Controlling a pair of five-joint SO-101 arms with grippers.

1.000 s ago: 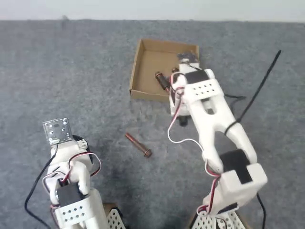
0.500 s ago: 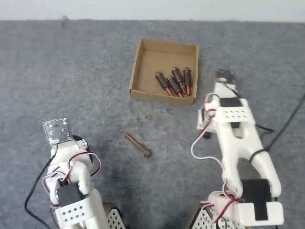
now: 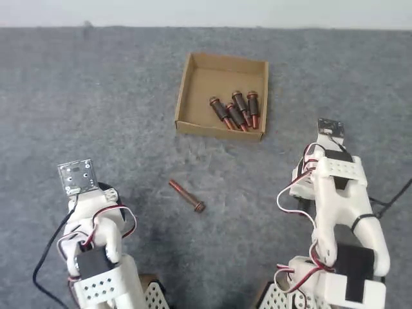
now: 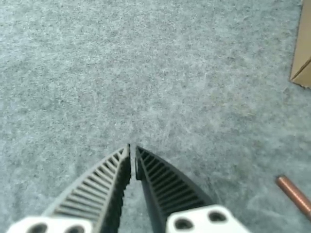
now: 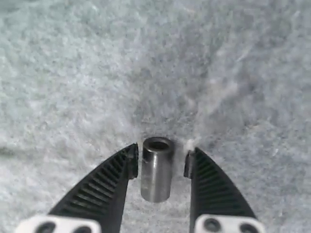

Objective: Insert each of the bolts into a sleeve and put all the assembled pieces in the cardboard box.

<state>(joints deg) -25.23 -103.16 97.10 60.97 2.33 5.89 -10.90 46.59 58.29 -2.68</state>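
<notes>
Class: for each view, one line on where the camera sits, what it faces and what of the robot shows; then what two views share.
High view: fixed above the table, looking down on cardboard box, bolt, left arm and right arm.
Left wrist view: on the left wrist, facing the table past the shut left pincer.
Right wrist view: on the right wrist, facing a sleeve inside the open right pincer.
Shared: high and left wrist views both show bolt and cardboard box.

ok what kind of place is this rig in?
Probably a lab or hobby tabletop setup, not a production line: grey carpet-like mat, a small cardboard box of assembled pieces, one loose bolt, pale wall behind.
</notes>
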